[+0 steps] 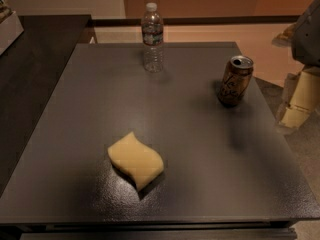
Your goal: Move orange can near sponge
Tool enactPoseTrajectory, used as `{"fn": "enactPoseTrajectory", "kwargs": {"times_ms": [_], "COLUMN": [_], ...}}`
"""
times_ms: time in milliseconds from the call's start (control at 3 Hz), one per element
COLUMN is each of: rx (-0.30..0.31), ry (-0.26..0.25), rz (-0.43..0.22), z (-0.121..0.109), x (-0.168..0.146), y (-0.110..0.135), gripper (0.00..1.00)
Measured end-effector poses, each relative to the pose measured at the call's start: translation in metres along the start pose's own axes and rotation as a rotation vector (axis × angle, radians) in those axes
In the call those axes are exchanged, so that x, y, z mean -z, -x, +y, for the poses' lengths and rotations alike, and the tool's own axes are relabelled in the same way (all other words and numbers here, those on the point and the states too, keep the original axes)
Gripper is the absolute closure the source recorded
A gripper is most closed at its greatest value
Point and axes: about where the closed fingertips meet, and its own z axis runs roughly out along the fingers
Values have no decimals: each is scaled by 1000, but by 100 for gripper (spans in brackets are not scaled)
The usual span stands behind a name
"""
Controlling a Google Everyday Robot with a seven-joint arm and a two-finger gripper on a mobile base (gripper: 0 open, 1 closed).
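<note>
The orange can (235,80) stands upright on the bench (200,184), with the sponge (135,160) well apart to its front-left. The gripper (296,101) hangs right of the can, probably placed for a side reach. Its jaws are wide open.

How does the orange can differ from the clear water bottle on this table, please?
The orange can is opaque orange-brown with dark lettering; the water bottle is clear with a white cap. The can is shorter than the bottle. The can stands near the right edge of the table, the bottle near its far edge. Both are upright. The gripper is beyond the table's right side, touching neither.
</note>
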Motion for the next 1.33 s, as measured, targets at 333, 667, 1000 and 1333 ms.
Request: {"fn": "enactPoseTrajectory", "kwargs": {"times_ms": [333, 667, 1000, 1333], "rx": [-6, -33, -67, -117], "ry": [2, -13, -46, -64], "rz": [-8, -47, -103, -168], "z": [-6, -21, -45, -71], "x": [-3, -11, -25, -39], "y": [1, 2, 6, 8], "gripper": [0, 0, 0, 0]}}
